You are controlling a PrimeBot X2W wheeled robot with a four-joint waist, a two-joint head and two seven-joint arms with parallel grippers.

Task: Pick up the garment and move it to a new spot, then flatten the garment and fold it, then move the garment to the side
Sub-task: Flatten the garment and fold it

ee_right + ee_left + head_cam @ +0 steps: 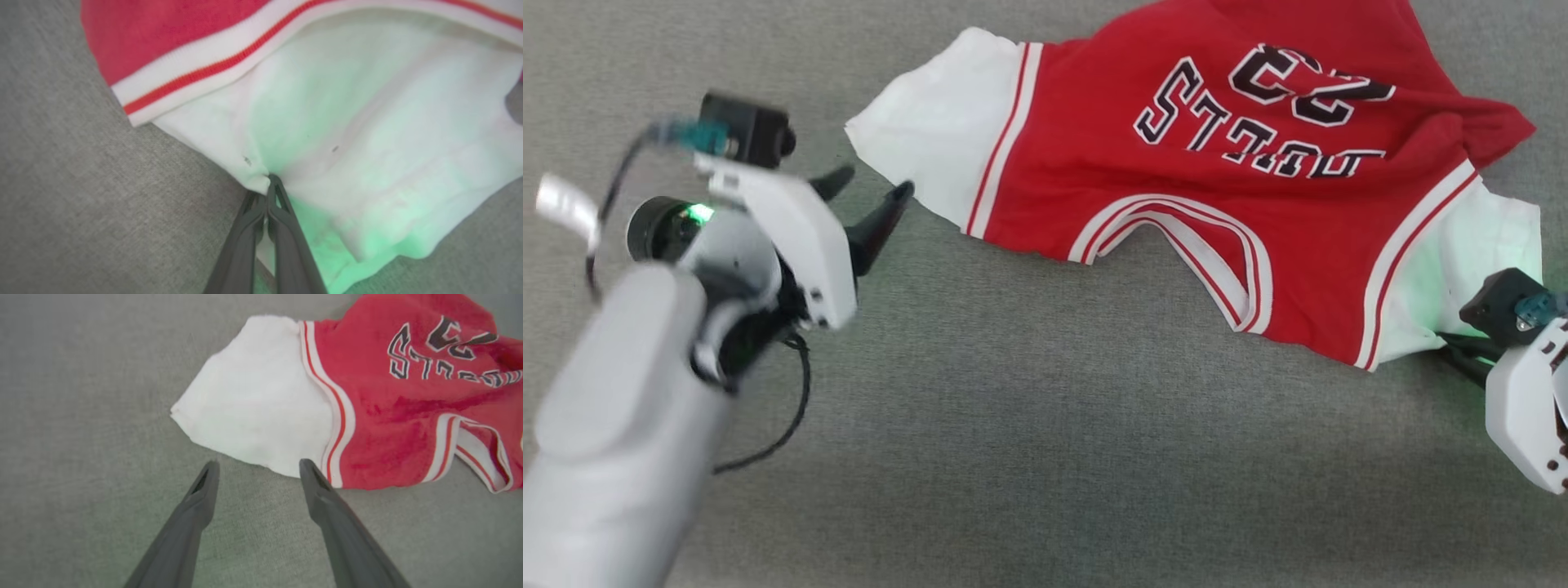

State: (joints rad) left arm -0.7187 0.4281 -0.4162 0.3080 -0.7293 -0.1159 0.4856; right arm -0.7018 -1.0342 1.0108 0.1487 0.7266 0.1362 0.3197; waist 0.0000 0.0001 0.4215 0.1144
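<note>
The left arm reaches in from the lower left of the head view, its pale forearm angled up and to the right with the wrist camera on top. The left gripper (878,181) is held low over the grey fabric surface (1029,457), its fingers (882,216) spread wide apart with nothing between them. In the left wrist view those fingers (327,498) point at the white sleeve (257,404) on that side. One tip is just short of the sleeve's near edge and the other is at that edge, close to the red-and-white striped trim; I cannot tell whether it touches the cloth.

The right arm enters at the lower right edge of the head view, showing its white wrist housing and camera. The right gripper (269,179) has its fingers pressed together, pinching the near edge of the other white sleeve (388,134), where the cloth puckers at the tips. A green glow falls across that sleeve.

The garment (1176,188) lies spread on the surface across the upper middle and right of the head view. Its print faces up, with the neckline (1217,253) towards the robot and the lettering and number 23 (1307,82) upside down. The red cloth is bunched at the far right.
</note>
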